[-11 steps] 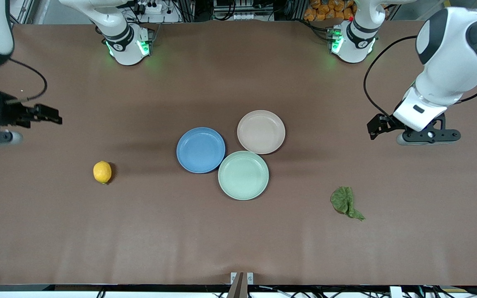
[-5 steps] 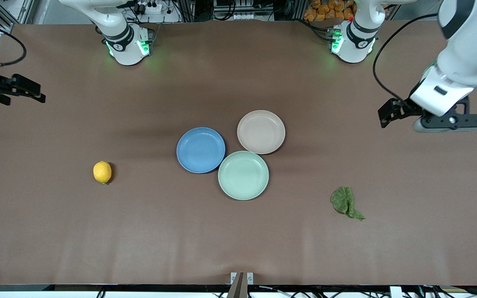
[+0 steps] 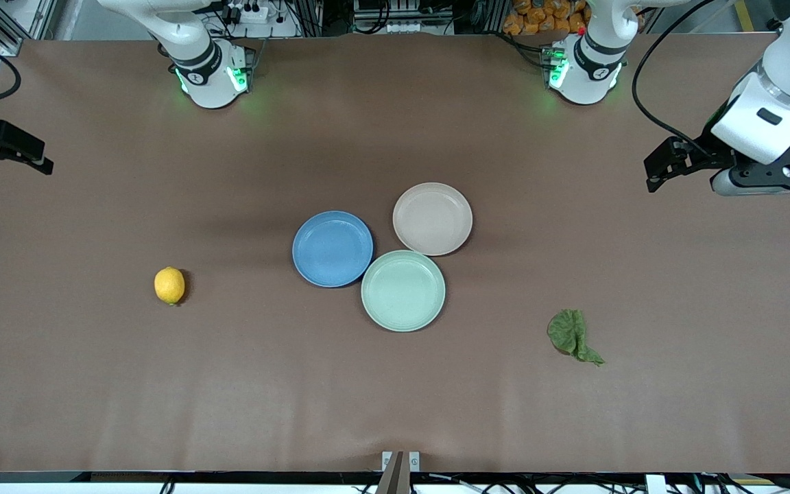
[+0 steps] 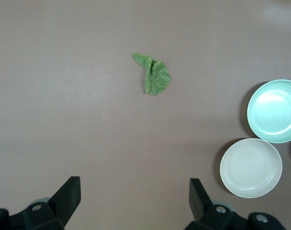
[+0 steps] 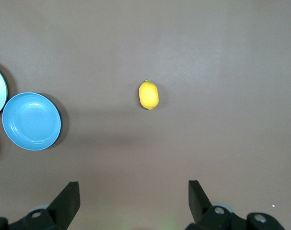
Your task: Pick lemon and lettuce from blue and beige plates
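- small oval yellow lemon (image 3: 169, 285) lies bare on the brown desk (image 3: 395, 405), toward the right arm's end, well apart from every plate.
- crumpled green lettuce leaf (image 3: 572, 335) lies flat on the desk toward the left arm's end, nearer the front camera than the plates.
- round blue plate (image 3: 332, 248), round beige plate (image 3: 433, 219) and round pale green plate (image 3: 403, 290) sit clustered mid-desk, rims touching or nearly so; all three carry nothing.
- the beige plate is farthest from the front camera, the pale green plate nearest.
- right hand (image 5: 134, 200) is raised above the desk edge at its arm's end, fingers spread wide, holding nothing.
- left hand (image 4: 135, 196) is raised over the desk at its arm's end, fingers likewise spread wide, holding nothing.
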